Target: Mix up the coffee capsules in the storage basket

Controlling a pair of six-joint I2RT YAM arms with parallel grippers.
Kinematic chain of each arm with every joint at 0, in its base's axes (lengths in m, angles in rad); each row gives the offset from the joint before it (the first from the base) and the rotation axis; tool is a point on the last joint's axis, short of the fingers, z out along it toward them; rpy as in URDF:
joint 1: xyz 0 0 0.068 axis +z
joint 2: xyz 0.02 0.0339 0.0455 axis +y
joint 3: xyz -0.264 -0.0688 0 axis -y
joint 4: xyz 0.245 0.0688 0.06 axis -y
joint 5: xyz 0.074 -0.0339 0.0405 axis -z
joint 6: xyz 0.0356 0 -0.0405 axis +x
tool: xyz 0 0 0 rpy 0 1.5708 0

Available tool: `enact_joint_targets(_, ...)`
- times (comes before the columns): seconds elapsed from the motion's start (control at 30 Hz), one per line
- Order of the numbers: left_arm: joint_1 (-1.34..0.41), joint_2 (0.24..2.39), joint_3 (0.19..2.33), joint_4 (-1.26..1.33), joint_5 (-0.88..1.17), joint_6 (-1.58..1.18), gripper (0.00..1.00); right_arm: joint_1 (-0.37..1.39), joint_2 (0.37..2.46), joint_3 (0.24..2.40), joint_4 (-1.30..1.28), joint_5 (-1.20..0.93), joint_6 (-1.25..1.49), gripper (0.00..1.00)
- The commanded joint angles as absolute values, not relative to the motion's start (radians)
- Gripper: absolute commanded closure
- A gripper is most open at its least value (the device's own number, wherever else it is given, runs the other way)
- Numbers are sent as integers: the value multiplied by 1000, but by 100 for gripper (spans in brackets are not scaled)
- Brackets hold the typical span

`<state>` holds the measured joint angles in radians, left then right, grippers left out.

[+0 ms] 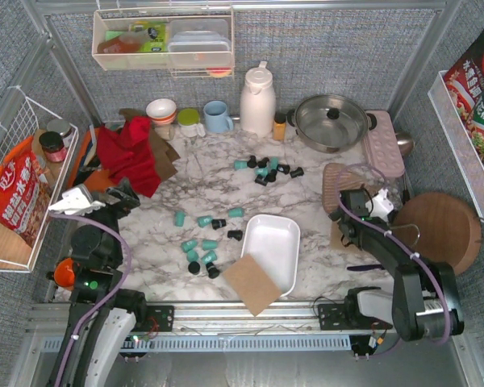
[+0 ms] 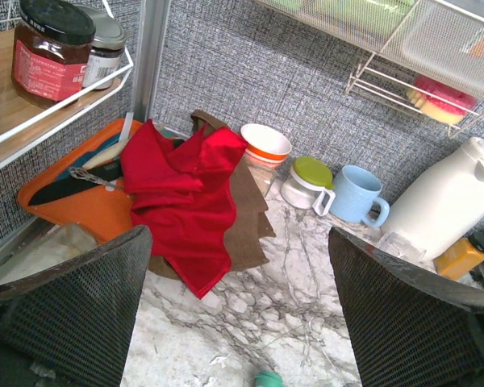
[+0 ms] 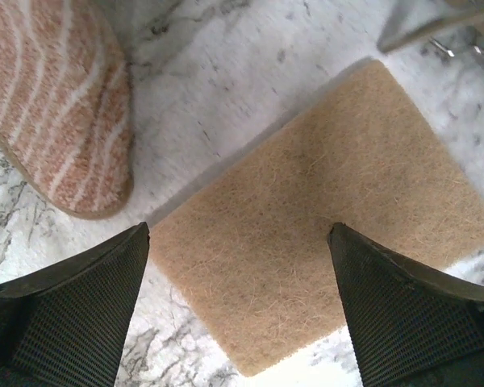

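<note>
Marble surface [image 1: 202,181] is strewn with coffee capsules [image 1: 205,220], all outside the storage basket [image 1: 270,246], which is set between the wide-spread left gripper [image 2: 238,310] and right gripper [image 3: 242,306], touched by neither.

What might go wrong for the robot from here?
1. The capsules lie loose on the marble in two groups, none in the tray. They are small and rounded, so they may roll off or slip when gripped.
2. A brown square overlaps the tray's near corner. A reaching arm might catch it and shift the tray.
3. The red cloth lies beyond and below the left gripper and could snag.
</note>
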<state>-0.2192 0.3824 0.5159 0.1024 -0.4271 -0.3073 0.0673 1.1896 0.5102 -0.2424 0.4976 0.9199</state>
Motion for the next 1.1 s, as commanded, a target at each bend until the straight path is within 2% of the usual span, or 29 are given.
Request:
enact_joint_targets(0.0, -220, 399, 531, 102, -416, -304, 1, 38, 1253, 570, -186, 444, 773, 3)
enact_joint_targets(0.13, -219, 435, 550, 84, -356, -296, 1, 50, 1251, 676, -307, 439, 708, 3)
enact_joint_targets(0.3, -220, 518, 591, 40, -260, -298, 1, 96, 1096, 749, -401, 468, 613, 2)
enact_joint_targets(0.57, -227, 712, 691, -65, -138, -382, 1, 290, 876, 679, -281, 541, 308, 1)
enact_joint_targets(0.8, -378, 801, 770, -225, -278, -431, 1, 349, 716, 562, -150, 470, 246, 1)
enact_joint_targets(1.07, -641, 903, 792, -348, -495, -542, 1, 356, 589, 523, -159, 484, 254, 1)
